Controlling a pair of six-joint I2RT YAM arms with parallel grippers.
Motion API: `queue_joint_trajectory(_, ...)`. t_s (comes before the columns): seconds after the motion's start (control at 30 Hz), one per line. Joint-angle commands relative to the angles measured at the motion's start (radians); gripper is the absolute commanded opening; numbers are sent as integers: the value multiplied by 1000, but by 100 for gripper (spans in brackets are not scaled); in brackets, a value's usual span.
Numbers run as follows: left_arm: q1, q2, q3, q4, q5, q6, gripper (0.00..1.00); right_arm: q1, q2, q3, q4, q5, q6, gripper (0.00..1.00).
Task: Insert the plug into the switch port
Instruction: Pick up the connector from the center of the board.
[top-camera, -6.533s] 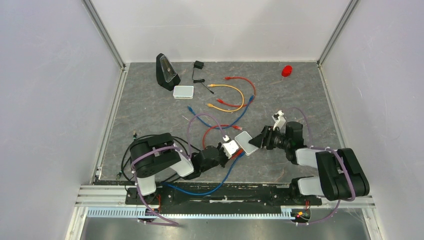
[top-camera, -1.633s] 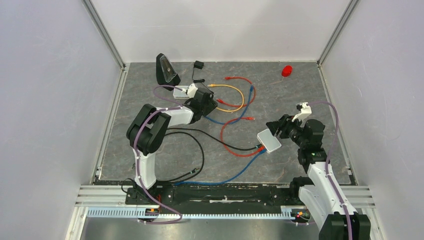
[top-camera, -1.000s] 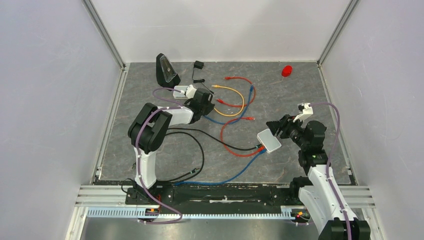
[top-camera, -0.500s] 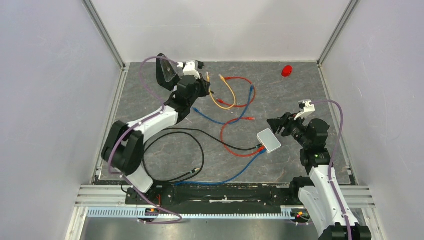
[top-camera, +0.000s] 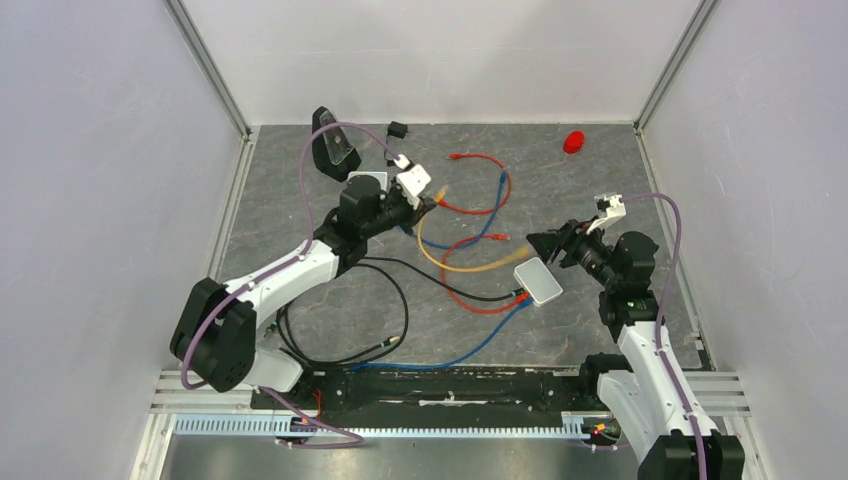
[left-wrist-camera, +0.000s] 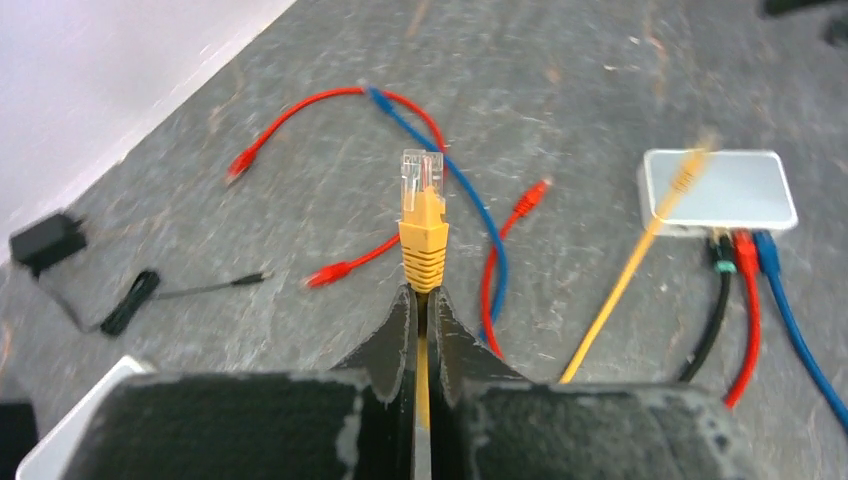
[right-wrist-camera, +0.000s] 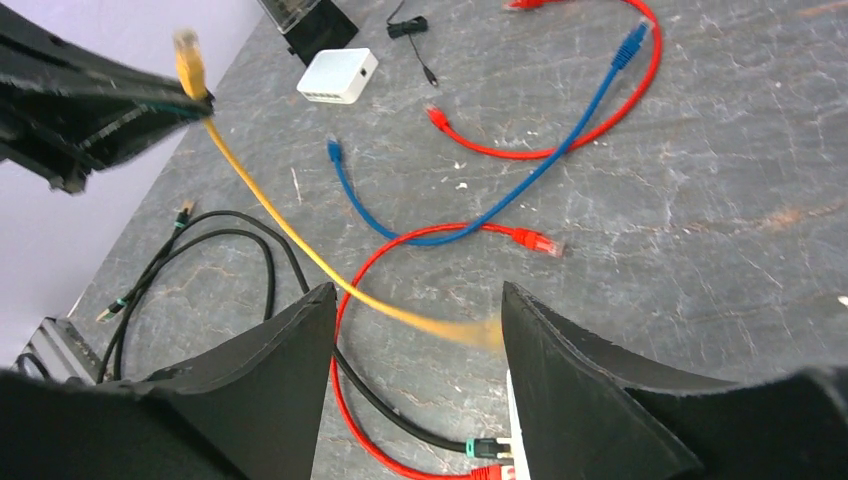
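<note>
Left gripper (left-wrist-camera: 421, 295): clenched on a yellow Ethernet plug (left-wrist-camera: 422, 200), held just behind its boot; the clear connector tip sticks out past the fingertips.
Left gripper position: raised off the table (top-camera: 300, 215), over the far-left part, near the second white box (top-camera: 366, 182).
Yellow cable (top-camera: 470, 262): runs from the held plug across the table toward the switch box (top-camera: 538, 281). Its far end is blurred, so contact with the box cannot be told.
Right gripper (right-wrist-camera: 417, 292): released, jaws spread wide, nothing between them.
Right gripper position: just beside the far edge of the switch box, apart from it in the top view.
Switch box: flat on the table, right of centre, well apart from the held plug.
Port edge (left-wrist-camera: 680, 230): faces the left arm. A black cable (top-camera: 400, 268), a red cable (top-camera: 450, 262) and a blue cable (top-camera: 470, 350) are plugged in side by side. A free socket is too small to make out.
Loose cables: one more red cable (top-camera: 478, 160) and one more blue cable (right-wrist-camera: 520, 185) lie between the two boxes.
Far-left corner: black wedge-shaped device (top-camera: 333, 145), upright, just behind the second white box.
Far edge: black power adapter (top-camera: 397, 129) and a small red object (top-camera: 573, 142).
</note>
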Motion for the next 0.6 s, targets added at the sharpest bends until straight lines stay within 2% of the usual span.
queue_joint_trajectory(0.0, -64, -63, -4, -28, 88, 225, 2, 5, 21, 55, 134, -69, 27, 64)
queue_joint_trajectory(0.27, -148, -86, -31, -34, -58, 351, 2, 57, 34, 70, 173, -64, 64, 64)
queue_joint_trajectory(0.57, -219, -115, -52, -34, -192, 425, 2, 191, 76, 43, 272, 44, 251, 65)
